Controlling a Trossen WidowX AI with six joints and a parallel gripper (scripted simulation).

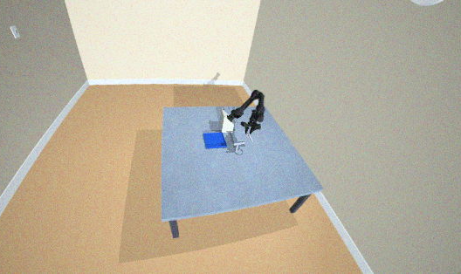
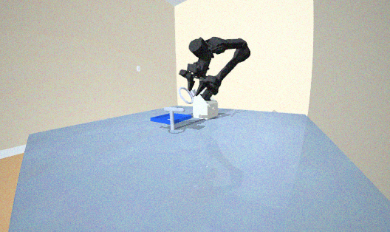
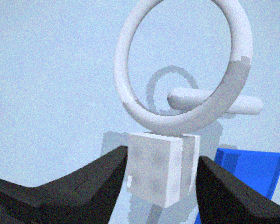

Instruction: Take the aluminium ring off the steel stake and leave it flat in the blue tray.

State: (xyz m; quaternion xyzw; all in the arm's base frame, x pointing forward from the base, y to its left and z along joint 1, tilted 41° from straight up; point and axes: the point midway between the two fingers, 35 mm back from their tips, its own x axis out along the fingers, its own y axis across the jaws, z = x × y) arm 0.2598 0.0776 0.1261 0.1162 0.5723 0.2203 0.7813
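Jaws pinch tab, ring rides high

Jaws clamped on the tab, and the ring is up in the air, clear of the stake! Biggest thing out here, the surface carries it all, the black arm folded over its pale base. Next down, the tray, blue and low, waiting beside the stake with its cross-bar on top. And the ring itself, tilted steeply, nothing threaded through it now!

How will it handle? Aluminium, so light, I'd say, and stiff; no squashing it, but smooth metal could pivot in the grip, with all that hoop hanging out to one side. That blocky tab is the place to hold: flat faces, square to the fingers. Freeing looks done; what's left is the carry, and it wants levelling before it goes down, or an edge may catch the tray's rim. Low and flat, then let go!
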